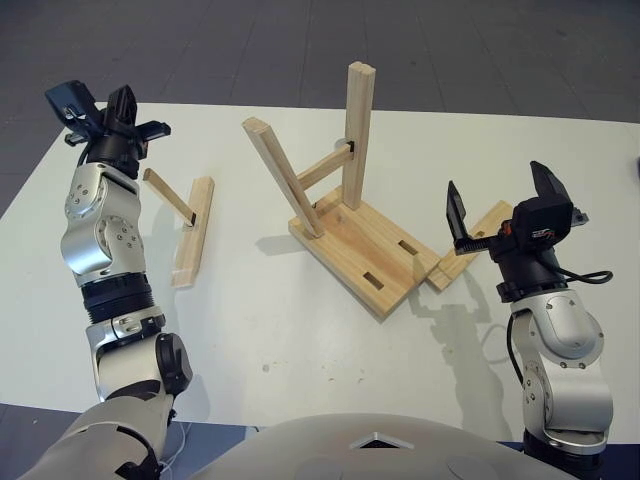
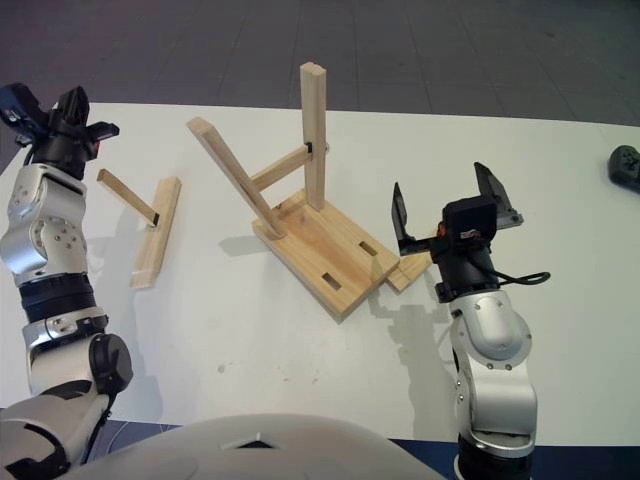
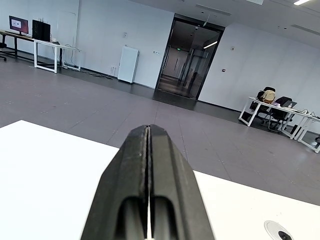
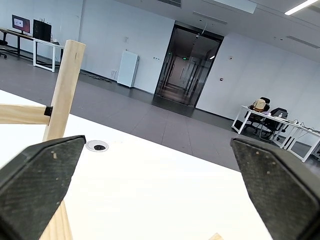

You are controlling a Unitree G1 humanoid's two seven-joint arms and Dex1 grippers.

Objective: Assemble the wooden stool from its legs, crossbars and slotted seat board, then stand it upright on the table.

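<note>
The slotted seat board [image 1: 372,262] lies flat in the middle of the white table [image 1: 250,340]. Two legs stand in it, one upright [image 1: 358,125] and one leaning left [image 1: 280,175], joined by a crossbar [image 1: 325,172]. To the left, a loose leg [image 1: 193,232] lies flat with a crossbar [image 1: 163,192] fixed to it. Another wooden piece [image 1: 472,243] pokes out from under the board's right corner. My right gripper [image 1: 503,200] is open and raised well above that piece, holding nothing. My left gripper [image 3: 149,165] is shut and empty, held high over the table's far left, beyond the loose leg.
A small dark object [image 2: 625,165] sits at the table's far right edge. A round cable hole [image 4: 96,146] is set in the tabletop behind the stool. Bare table lies in front of the board and between the board and the loose leg.
</note>
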